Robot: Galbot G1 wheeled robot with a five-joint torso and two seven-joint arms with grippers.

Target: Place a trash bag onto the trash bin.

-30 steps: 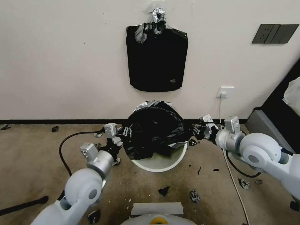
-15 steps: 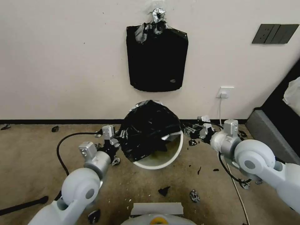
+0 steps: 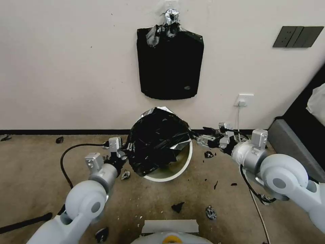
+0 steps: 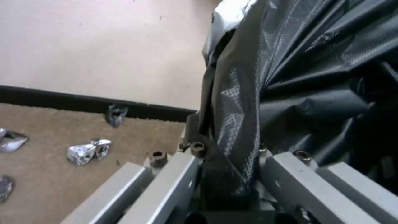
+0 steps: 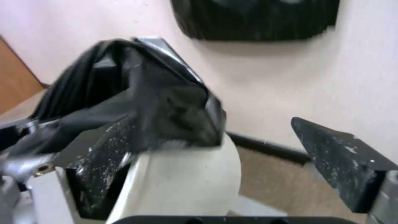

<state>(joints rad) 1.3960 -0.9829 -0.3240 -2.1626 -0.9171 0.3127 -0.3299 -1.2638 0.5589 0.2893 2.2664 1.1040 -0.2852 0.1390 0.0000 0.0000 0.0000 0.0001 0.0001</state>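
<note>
— Bin first: where does the round cream-white plastic trash bin (image 3: pixel 176 169) stand?
— On the tan carpet by the wall, tipped toward the robot's left, with the crinkled glossy black plastic trash bag (image 3: pixel 157 140) draped over its far and left rim; the near rim is bare.
— And the left gripper (image 3: pixel 126 149)?
— Its arm reaches forward from low on the left, and the left wrist view shows the grey jaws clamped on a fold of the bag (image 4: pixel 232 130).
— The right gripper (image 3: pixel 203 138)?
— Its arm comes in from the right, elbow bent, wrist pointing at the bin's right side. Its black fingers (image 5: pixel 344 155) stand apart, with nothing between them, just beside the bag's edge (image 5: pixel 136 102).
</note>
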